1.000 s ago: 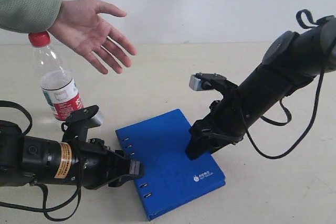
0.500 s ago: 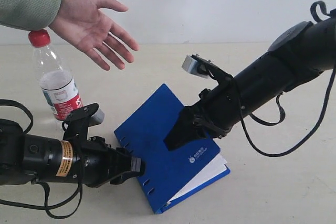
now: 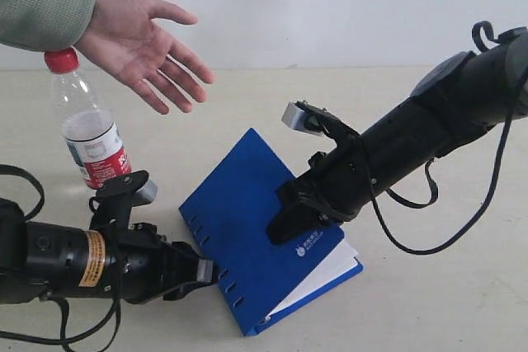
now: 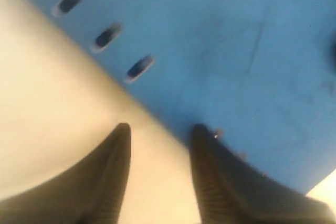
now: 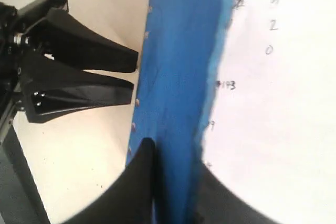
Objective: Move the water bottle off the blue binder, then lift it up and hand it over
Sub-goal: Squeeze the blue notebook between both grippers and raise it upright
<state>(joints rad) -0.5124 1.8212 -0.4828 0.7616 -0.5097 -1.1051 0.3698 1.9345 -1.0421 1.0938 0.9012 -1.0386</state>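
Pinching binder (image 3: 235, 204): your right gripper (image 3: 279, 228), cover clamped.
Your left gripper (image 3: 208, 271): spread, at spine.
Bottle (image 3: 87, 133): part-full, frame left.
Page (image 5: 283, 103): handwritten "59", "103".

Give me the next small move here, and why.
Probably close the left gripper on the spine edge of the blue binder. Its jaws stand open right there, while the right gripper pinches only the front cover, so the binder gapes open and its white pages lie low instead of lifting.

A blue binder (image 3: 235, 212) (white pages (image 3: 324, 273) inside), a clear water bottle (image 3: 89, 133) with red cap.
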